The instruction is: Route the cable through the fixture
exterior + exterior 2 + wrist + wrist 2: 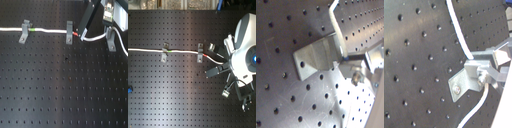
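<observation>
In both exterior views the white cable (50, 31) runs in from the left through two metal fixtures (24, 32) (69, 33). Its green band (32, 30) lies just past the first, its red band (75, 34) just past the second. Past the red band, at a third fixture, my gripper (83, 36) is shut on the cable (185, 50), low over the board. Beyond it the cable curves off right. Both wrist views show a fixture (316, 57) (469, 76) close up, with the cable (459, 37) beside it. The gripper (218, 68) stands right of the second fixture (200, 53).
The black perforated board (60, 85) carries everything. In the second exterior view the arm's white body (244, 47) covers the right side, the hand's camera parts stick out below it, and a small blue object (130, 90) sits at the second exterior view's left edge.
</observation>
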Available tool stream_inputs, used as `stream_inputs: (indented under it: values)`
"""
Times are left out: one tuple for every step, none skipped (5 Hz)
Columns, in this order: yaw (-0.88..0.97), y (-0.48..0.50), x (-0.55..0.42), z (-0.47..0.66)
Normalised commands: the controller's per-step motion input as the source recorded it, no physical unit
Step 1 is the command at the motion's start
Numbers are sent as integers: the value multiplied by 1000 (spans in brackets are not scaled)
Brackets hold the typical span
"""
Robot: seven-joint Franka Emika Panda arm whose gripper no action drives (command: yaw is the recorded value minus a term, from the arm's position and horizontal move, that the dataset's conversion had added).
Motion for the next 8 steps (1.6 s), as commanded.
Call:
stream_inputs:
  values:
    - [-63,-189,-250,195]
    - [0,-89,-210,153]
    - [-51,-76,-182,202]
    - [-269,-14,-39,236]
    - [-583,-99,57,323]
    - [-574,-62,48,345]
    - [-577,-62,56,302]
    - [-823,-84,105,244]
